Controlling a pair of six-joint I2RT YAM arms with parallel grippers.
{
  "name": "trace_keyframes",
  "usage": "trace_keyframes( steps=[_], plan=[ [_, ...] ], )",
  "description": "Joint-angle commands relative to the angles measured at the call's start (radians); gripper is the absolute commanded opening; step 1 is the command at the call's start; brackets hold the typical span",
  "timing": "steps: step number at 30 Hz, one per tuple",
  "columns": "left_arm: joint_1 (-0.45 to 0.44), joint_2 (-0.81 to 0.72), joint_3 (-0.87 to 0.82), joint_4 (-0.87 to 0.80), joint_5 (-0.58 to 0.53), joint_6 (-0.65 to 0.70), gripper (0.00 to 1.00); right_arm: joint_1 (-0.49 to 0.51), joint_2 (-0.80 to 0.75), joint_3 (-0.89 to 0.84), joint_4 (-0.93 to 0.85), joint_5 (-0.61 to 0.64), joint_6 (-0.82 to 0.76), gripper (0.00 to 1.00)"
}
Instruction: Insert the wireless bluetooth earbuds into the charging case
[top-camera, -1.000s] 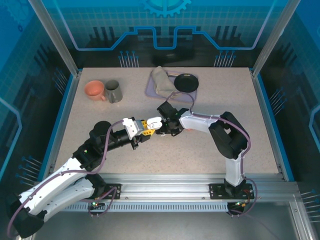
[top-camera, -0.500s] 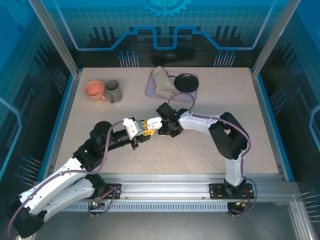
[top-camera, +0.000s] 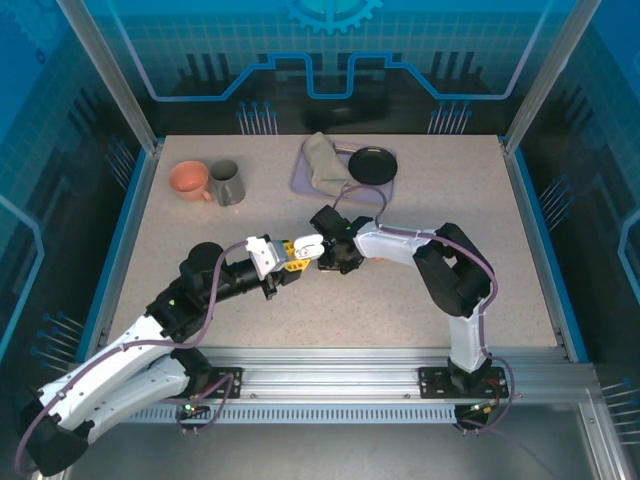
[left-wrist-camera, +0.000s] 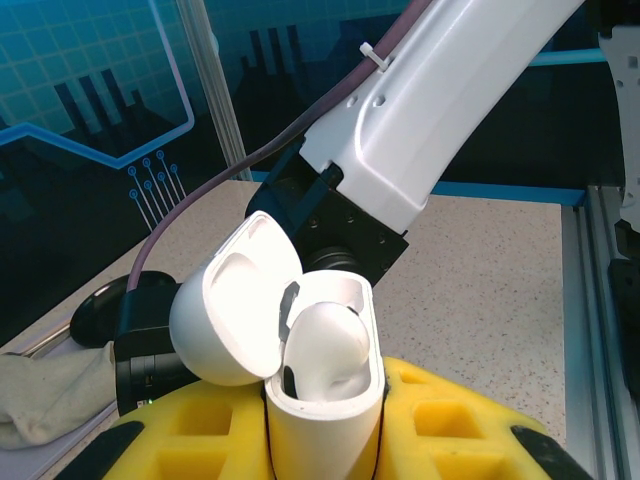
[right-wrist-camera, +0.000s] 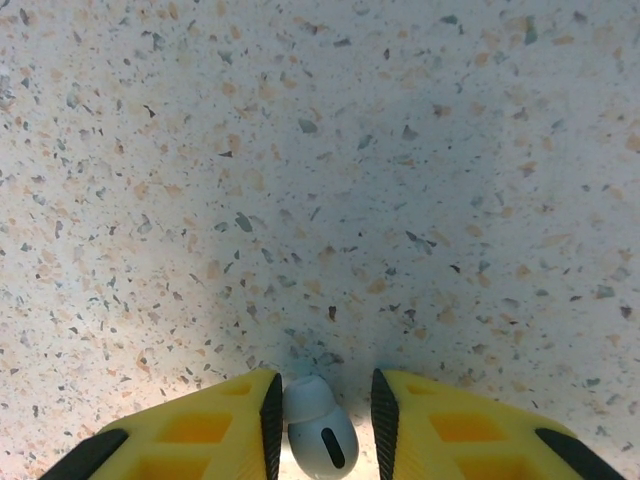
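Note:
My left gripper (top-camera: 297, 252) is shut on the white charging case (left-wrist-camera: 325, 410), gripping it upright between its yellow fingers (left-wrist-camera: 450, 420). The lid (left-wrist-camera: 230, 320) is swung open to the left, and one white earbud (left-wrist-camera: 325, 340) sits in the case. Right beside the case, my right gripper (top-camera: 330, 256) points down at the speckled table. In the right wrist view a second white earbud (right-wrist-camera: 318, 432) lies between the black pads (right-wrist-camera: 271, 420). It touches the left pad and stands a little apart from the right one. Both white earbuds are in view.
An orange mug (top-camera: 188, 180) and a grey mug (top-camera: 227, 183) stand at the back left. A purple mat (top-camera: 300, 178) at the back centre carries a crumpled cloth (top-camera: 322, 160) and a black bowl (top-camera: 372, 164). My right arm (left-wrist-camera: 440, 90) looms just behind the case.
My right gripper has shifted slightly left and back, closer to the case. The left arm and the case have stayed put.

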Motion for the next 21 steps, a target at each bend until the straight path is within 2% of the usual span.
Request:
trace_keyframes(
  steps=[1, 10, 21],
  plan=[
    [-0.006, -0.008, -0.009, 0.010, -0.016, 0.025, 0.00, 0.018, 0.032, 0.011, -0.028, -0.010, -0.011, 0.32],
    [-0.007, -0.007, -0.008, 0.010, -0.016, 0.024, 0.00, 0.027, 0.026, -0.002, -0.037, -0.014, -0.019, 0.28],
    [-0.007, -0.007, -0.011, 0.011, -0.014, 0.023, 0.00, 0.034, -0.003, -0.022, -0.040, 0.005, 0.000, 0.32]
  ],
)
